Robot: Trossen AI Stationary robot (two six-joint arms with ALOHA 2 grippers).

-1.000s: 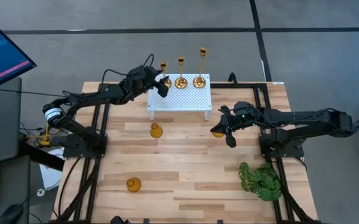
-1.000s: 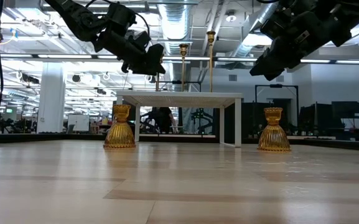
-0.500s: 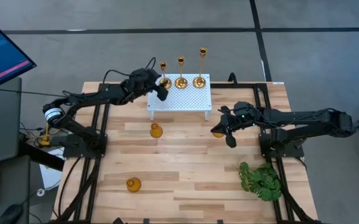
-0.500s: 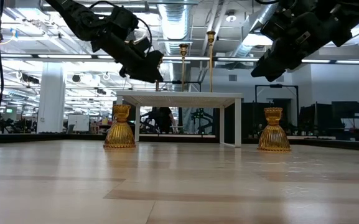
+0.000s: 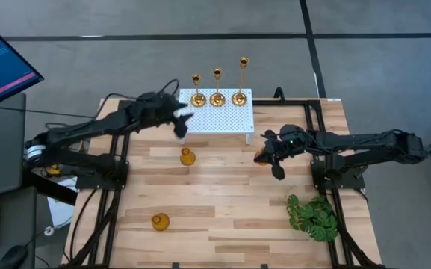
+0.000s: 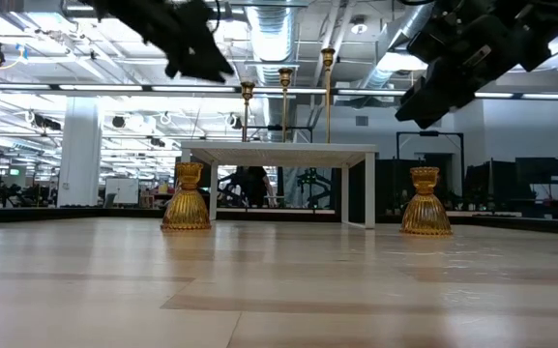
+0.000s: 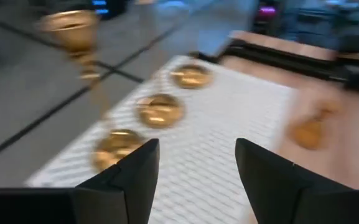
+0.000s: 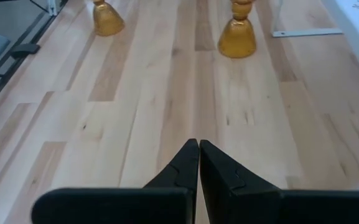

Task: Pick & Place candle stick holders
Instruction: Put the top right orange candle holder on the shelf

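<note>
Table (image 5: 222,202): pale wood planks, dark metal frame along both sides.

Stand (image 5: 216,117): white perforated sheet on 4 short legs, at the far middle of the table.

Candle stick holders, 6:
- 3 slim shiny gold metal sticks on round bases, in a row along the stand's far edge: short stick (image 5: 196,88), middle stick (image 5: 217,87), tall stick (image 5: 240,81). In the left wrist view their round bases look like flat domed discs.
- 3 squat, bell-shaped, ribbed amber glass pieces on the wood: centre holder (image 5: 187,156) just in front of the stand; near holder (image 5: 160,221) toward the front left; right holder (image 5: 261,158) beside the stand's right legs, mostly hidden under the right arm from above, plain in the low view (image 6: 425,203).

Plant (image 5: 314,214): green, leafy, front right of the table.

Left gripper (image 5: 181,124): dark, jaws apart and empty, raised above the stand's near left corner.

Right gripper (image 5: 273,163): dark, jaws pressed together, holding nothing, hanging just above the right holder.
</note>
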